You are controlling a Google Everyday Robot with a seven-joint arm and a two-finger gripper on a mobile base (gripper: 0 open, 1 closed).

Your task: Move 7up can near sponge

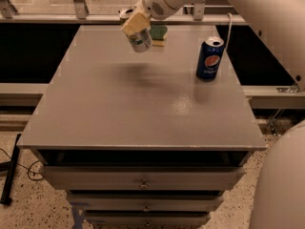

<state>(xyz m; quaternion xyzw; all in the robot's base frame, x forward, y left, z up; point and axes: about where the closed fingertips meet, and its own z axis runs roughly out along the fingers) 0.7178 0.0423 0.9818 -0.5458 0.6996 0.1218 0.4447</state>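
Nearest are the drawers under the grey table, and further back on the right a blue Pepsi can stands upright. Beyond it, over the far part of the table, the gripper is clamped on the 7up can, which is tilted and held off the surface with its shadow below. The sponge lies at the far edge, just beside the can on its right.
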